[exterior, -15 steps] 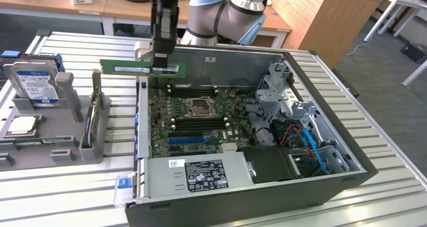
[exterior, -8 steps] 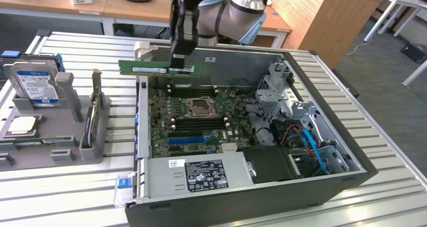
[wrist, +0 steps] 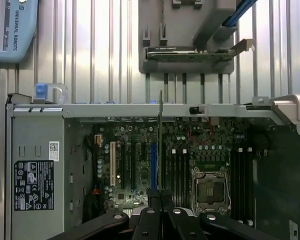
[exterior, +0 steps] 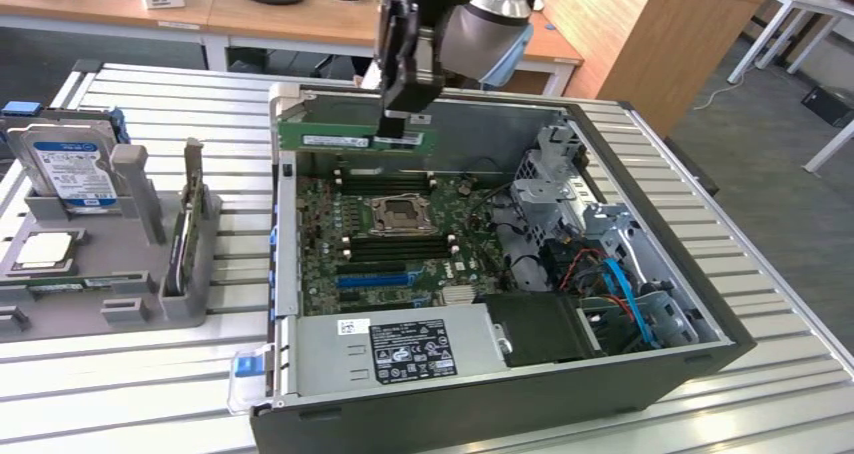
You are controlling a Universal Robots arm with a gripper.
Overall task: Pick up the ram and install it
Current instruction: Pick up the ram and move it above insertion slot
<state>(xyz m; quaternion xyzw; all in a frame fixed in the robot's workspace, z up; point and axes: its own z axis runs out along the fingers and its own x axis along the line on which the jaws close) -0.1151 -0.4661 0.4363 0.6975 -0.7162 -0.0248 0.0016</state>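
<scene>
Hanging wrist-down over the far side of the open computer case [exterior: 534, 404], gripper [exterior: 396, 129] pinches the ram [exterior: 327, 137]. Stick held level, above the motherboard [exterior: 334, 264], extending toward the exterior view's left.

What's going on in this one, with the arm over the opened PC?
The robot arm's gripper is shut on a long, thin green ram stick, holding it on edge in the air above the green motherboard inside the open black computer case. The stick is not seated in any slot. A grey parts holder carrying a blue-labelled hard drive stands on the table at the exterior view's left.
</scene>
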